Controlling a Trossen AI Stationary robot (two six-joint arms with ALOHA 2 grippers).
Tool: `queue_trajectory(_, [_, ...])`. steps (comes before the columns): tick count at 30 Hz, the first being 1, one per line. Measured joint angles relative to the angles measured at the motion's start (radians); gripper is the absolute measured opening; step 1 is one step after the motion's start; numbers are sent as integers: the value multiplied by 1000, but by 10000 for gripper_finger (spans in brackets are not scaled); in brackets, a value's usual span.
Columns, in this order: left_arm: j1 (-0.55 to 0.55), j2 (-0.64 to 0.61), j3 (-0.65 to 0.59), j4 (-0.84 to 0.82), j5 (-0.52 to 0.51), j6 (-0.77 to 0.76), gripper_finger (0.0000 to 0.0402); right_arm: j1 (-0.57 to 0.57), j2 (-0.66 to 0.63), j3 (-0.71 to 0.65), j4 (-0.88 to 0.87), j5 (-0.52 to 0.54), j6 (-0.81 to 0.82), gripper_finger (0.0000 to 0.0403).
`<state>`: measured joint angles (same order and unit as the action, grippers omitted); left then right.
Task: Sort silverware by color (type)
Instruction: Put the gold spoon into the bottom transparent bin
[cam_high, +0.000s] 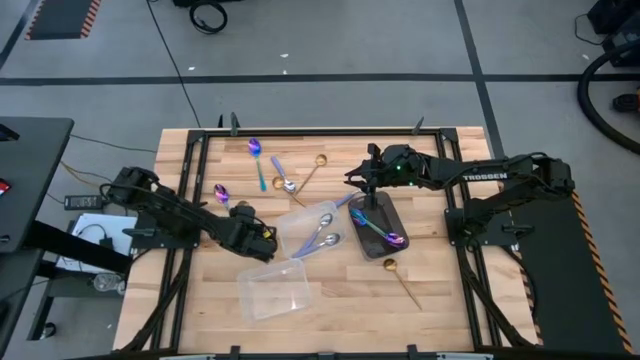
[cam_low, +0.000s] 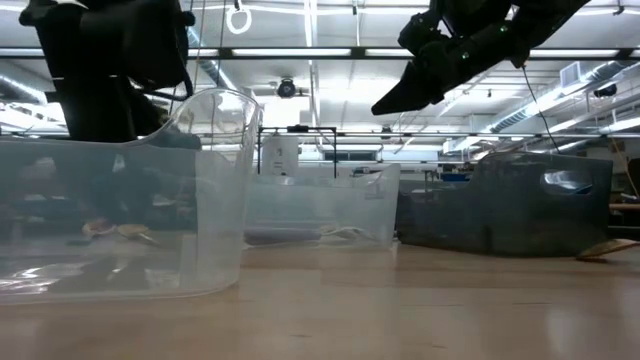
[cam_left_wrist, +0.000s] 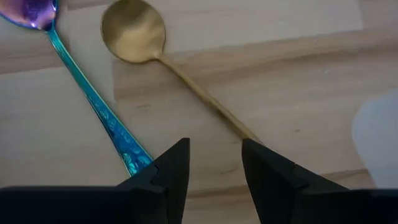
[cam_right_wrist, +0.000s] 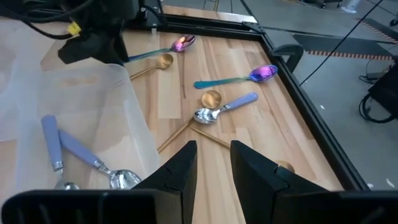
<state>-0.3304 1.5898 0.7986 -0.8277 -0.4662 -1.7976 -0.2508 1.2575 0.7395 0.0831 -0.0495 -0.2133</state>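
Observation:
My left gripper (cam_left_wrist: 214, 165) (cam_high: 250, 228) is open and low over the wood, left of the clear containers. A gold spoon (cam_left_wrist: 134, 31) and an iridescent spoon (cam_left_wrist: 93, 106) lie flat before it; the gold handle's end runs to one fingertip (cam_left_wrist: 261, 155). My right gripper (cam_right_wrist: 211, 165) (cam_high: 362, 182) is open and empty, raised above the far end of the dark tray (cam_high: 371, 250), which holds iridescent spoons (cam_high: 380, 230). More silverware lies on the far part of the table: an iridescent spoon (cam_high: 257, 155), a lilac-handled silver spoon (cam_high: 283, 177) and a gold spoon (cam_high: 312, 172). My left gripper stands open with the gold spoon's handle end (cam_left_wrist: 245, 132) vanishing under one fingertip; whether the finger touches it, I cannot tell. The spoon lies flat on the table.
A clear container (cam_high: 315, 230) holds two lilac-handled silver spoons; a second clear container (cam_high: 275, 290) sits nearer, with nothing in it. Another gold spoon (cam_high: 400, 277) lies near the tray's near end. A black frame (cam_high: 300, 130) rims the table.

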Motion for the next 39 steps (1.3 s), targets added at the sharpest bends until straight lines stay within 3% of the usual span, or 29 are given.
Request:
queue_trajectory(14, [157,29,-8,-5,1,93,155,0,0,0,-2,-9,-9,107])
queue_trajectory(21, [215,22,-69,137,27,180,155,0,0,0,-7,-27,-11,107])
queue_trajectory(28, [248,21,-80,141,54,208,154,0,0,0,-7,-27,-15,107])
queue_trajectory(39, [322,21,-80,140,131,365,99,0,0,0,-9,-28,-15,107])
